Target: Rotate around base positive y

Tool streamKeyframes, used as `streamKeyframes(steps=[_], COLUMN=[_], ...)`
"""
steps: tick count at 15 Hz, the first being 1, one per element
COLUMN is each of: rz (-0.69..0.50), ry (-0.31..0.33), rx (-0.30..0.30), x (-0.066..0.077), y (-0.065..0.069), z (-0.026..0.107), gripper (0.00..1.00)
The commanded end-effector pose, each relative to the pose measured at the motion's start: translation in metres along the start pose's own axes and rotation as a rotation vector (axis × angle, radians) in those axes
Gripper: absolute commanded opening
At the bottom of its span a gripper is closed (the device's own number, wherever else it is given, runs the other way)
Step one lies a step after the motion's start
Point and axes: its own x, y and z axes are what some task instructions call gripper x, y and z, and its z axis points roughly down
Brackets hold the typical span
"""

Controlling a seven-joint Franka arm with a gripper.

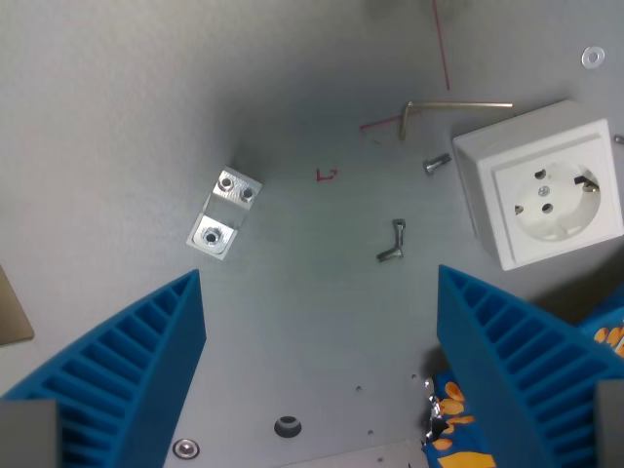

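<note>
Your tool (317, 375) stood wide open, its two blue ribbed fingers (136, 370) entering from the lower corners of the wrist view with nothing between them and nothing touched. It hung above the grey bench (117, 117); the gap between the fingers showed bare surface, a dark hole (288, 426) and a round fastener (185, 448) near the bottom edge.

Open room lay across the wrist view's left and top. You had a small aluminium angle bracket (223, 214) left of centre, well apart from both fingers. A small wing screw (393, 243) lay near the middle, with a short bolt (437, 164) above it. A brass-coloured hex key (453, 106) lay near the top, beside red pen marks (327, 175). A white wall socket (542, 181) sat at the wrist view's right, just above the right finger. A blue and orange wrapper (458, 429) showed partly behind that finger. A washer (592, 57) lay in the top right corner.
</note>
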Motion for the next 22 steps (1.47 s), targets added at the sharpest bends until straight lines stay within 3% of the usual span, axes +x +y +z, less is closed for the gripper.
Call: streamKeyframes(steps=[1,22], rz=[0.001,-0.001], ry=[-0.010,-0.284], rx=[-0.002,-0.060], x=[0.0002,0.0002], y=[0.0000,0.0000], z=[-0.0016,-0.0016], gripper=[1.00,1.00])
